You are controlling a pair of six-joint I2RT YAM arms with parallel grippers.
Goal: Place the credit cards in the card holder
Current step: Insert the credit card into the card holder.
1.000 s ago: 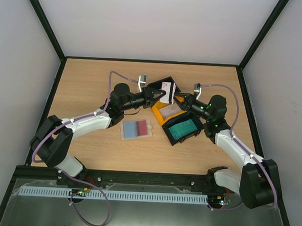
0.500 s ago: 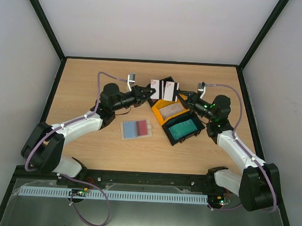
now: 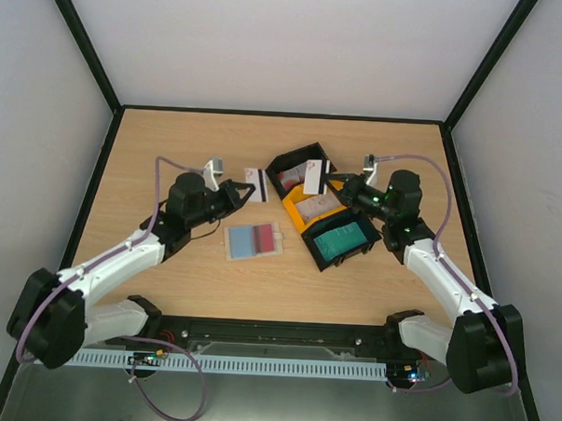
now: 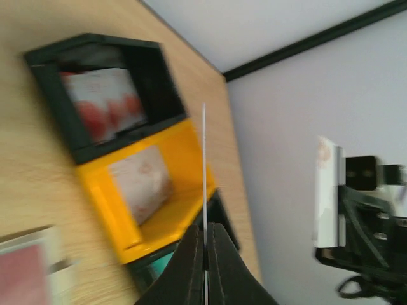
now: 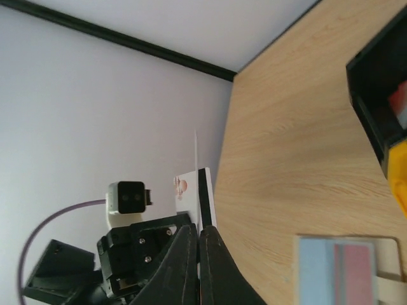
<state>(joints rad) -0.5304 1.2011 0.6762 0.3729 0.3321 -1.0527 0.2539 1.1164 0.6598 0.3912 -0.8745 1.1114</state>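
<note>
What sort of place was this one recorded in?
Probably a lab test cell, not a home: plain white walls with black framing, a wooden table, two robot arms bolted at its near edge.

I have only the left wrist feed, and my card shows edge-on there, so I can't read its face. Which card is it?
Observer: In the top view the left pincer grips a whitish card with a dark stripe.
Operator: Where does the holder lie?
Observer: The holder lies flat on the table, on the near side of your pincer and left of the tray.
Operator: What does its upper face show?
Observer: One half is greyish-blue and the other red. I cannot tell whether the red is a card.
</note>
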